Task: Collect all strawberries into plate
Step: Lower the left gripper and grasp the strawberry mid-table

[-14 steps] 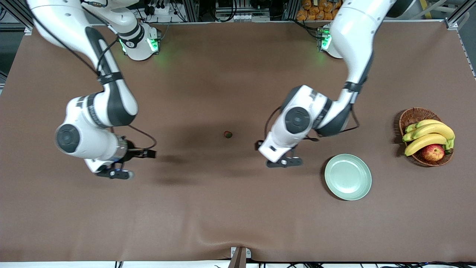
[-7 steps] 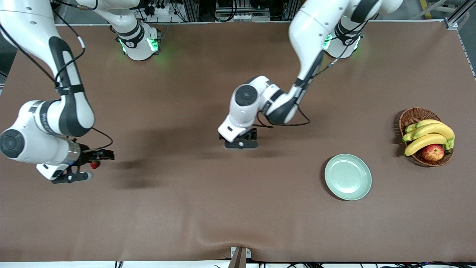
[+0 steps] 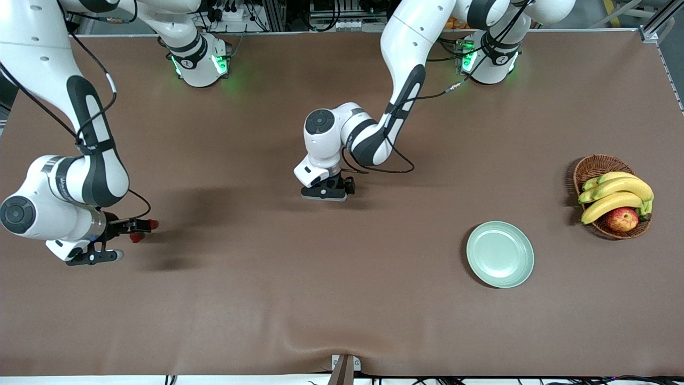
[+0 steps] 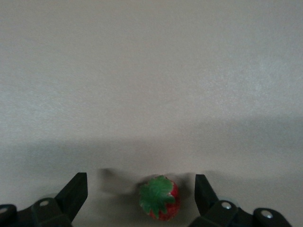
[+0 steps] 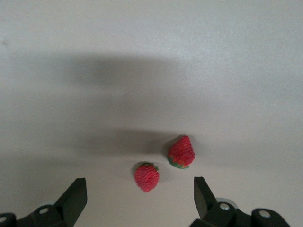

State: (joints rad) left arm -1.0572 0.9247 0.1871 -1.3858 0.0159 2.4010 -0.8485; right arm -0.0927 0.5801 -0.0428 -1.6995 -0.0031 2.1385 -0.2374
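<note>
On my screens: left gripper [image 4: 141, 201], jaws wide and holding nothing, low over the brown table mat [image 3: 342, 299] mid-table, one small red strawberry with a green leafy top [image 4: 159, 198] lying between its fingers. Right gripper [image 5: 139, 201], also wide and empty, at the right arm's end, two small red strawberries [image 5: 147, 177] [image 5: 181, 152] just ahead of its fingertips. Round pale mint-green plate [image 3: 500, 254] sits bare, well apart from both grippers, near the brown wicker basket of bananas [image 3: 612, 195] and an apple.

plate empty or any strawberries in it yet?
Empty. The plate shows only bare green surface in the front view; the strawberries lie on the table.
</note>
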